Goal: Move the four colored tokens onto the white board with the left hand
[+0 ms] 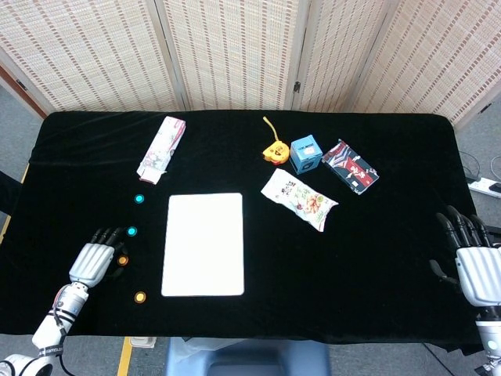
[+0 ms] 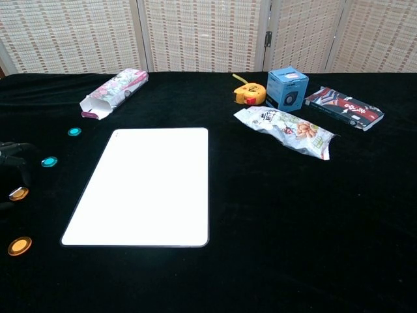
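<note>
Two teal tokens (image 1: 139,199) (image 1: 131,232) and two orange tokens (image 1: 122,260) (image 1: 140,298) lie on the black cloth left of the white board (image 1: 203,244). My left hand (image 1: 94,262) is low over the cloth just left of the upper orange token (image 2: 18,193), which lies between its fingers and thumb; I see no grip on it. Its fingertips (image 2: 14,156) reach close to the nearer teal token (image 2: 49,162). The other teal token (image 2: 74,131) and the other orange token (image 2: 19,246) lie apart from the hand. My right hand (image 1: 476,270) rests open at the table's right edge.
A pink floral carton (image 1: 162,147) lies behind the tokens. A yellow tape measure (image 1: 274,150), a blue box (image 1: 305,154), a dark packet (image 1: 350,167) and a snack bag (image 1: 298,199) sit at the back right. The table's front edge is near my left hand.
</note>
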Motion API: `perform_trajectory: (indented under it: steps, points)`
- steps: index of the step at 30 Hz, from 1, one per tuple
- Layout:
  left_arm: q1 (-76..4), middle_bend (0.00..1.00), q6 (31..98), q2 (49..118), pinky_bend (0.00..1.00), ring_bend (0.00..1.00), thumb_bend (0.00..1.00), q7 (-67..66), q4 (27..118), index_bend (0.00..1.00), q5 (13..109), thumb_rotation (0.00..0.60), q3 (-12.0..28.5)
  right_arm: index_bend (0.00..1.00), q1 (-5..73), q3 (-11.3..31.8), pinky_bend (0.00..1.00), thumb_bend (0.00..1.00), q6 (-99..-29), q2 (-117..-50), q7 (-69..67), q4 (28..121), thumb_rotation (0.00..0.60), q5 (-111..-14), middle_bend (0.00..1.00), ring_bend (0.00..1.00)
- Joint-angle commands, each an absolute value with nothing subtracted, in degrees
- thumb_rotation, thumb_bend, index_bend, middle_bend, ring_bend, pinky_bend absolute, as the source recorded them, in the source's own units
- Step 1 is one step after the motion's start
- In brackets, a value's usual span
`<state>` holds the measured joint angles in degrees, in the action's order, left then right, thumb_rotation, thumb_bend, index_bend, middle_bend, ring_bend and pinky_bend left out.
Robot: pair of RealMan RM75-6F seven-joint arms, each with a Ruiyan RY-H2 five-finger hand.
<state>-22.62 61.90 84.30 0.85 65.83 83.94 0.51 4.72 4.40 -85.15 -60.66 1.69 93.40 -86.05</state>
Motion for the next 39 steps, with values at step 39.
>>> perform_trajectory:
  steps: [39]
  points:
    - [-34.4, 0.07, 54.7, 80.1, 0.0, 0.0, 0.42, -2.9, 76.7, 0.54, 85.3, 0.6, 5.1, 0.0, 4.4, 4.5, 0.0, 0.36, -85.4, -60.8, 0.8, 92.8, 0.6, -85.5, 0.02, 0.07]
